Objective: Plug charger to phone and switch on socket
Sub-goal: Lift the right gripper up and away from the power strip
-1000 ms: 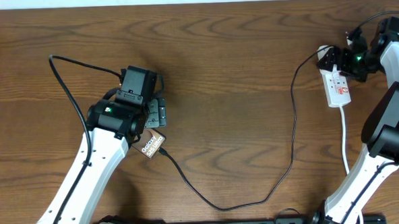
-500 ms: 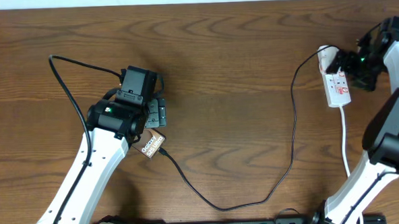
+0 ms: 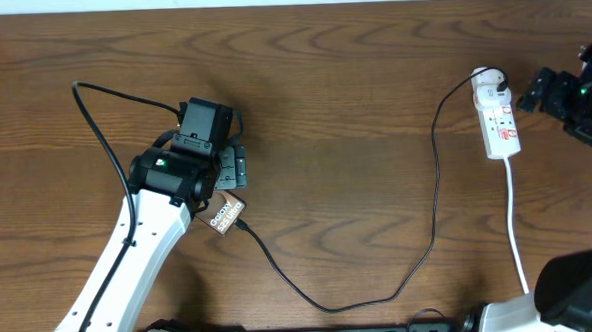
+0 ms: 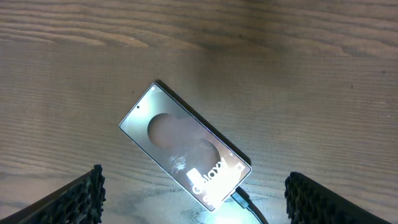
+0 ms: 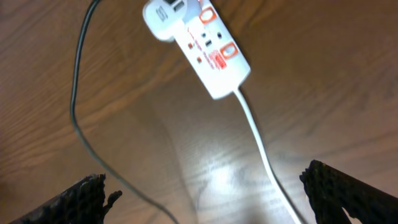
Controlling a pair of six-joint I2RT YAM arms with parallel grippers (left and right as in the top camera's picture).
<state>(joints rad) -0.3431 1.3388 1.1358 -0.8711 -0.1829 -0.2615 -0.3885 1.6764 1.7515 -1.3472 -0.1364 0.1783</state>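
1. Counter [image 3: 352, 73]: brown wood with a wavy grain and a dull sheen under the wrist lights.
2. The phone [image 4: 183, 146]: a slim, glossy rectangle with rounded corners. It lies flat and askew on the left half of the counter. The brownish screen faces up and shows white "Galaxy" lettering near its lower end.
3. The charger [image 3: 435, 180]: a thin black cable. Its small plug tip meets the phone's lower short edge. From there it sags in a loop toward the near edge, then climbs to the socket's far end.
4. The socket [image 5: 205, 50]: an elongated white plastic strip with rounded ends and red marks. It lies close to the right edge, toward the far right corner. A smooth white cord [image 3: 516, 226] runs from it toward the near edge.
5. Left pincer [image 4: 194, 177]: the ribbed black fingers stand wide apart above the phone and grip nothing.
6. Right pincer [image 5: 205, 177]: the jaws are spread wide and empty. It sits just right of the socket without touching it.
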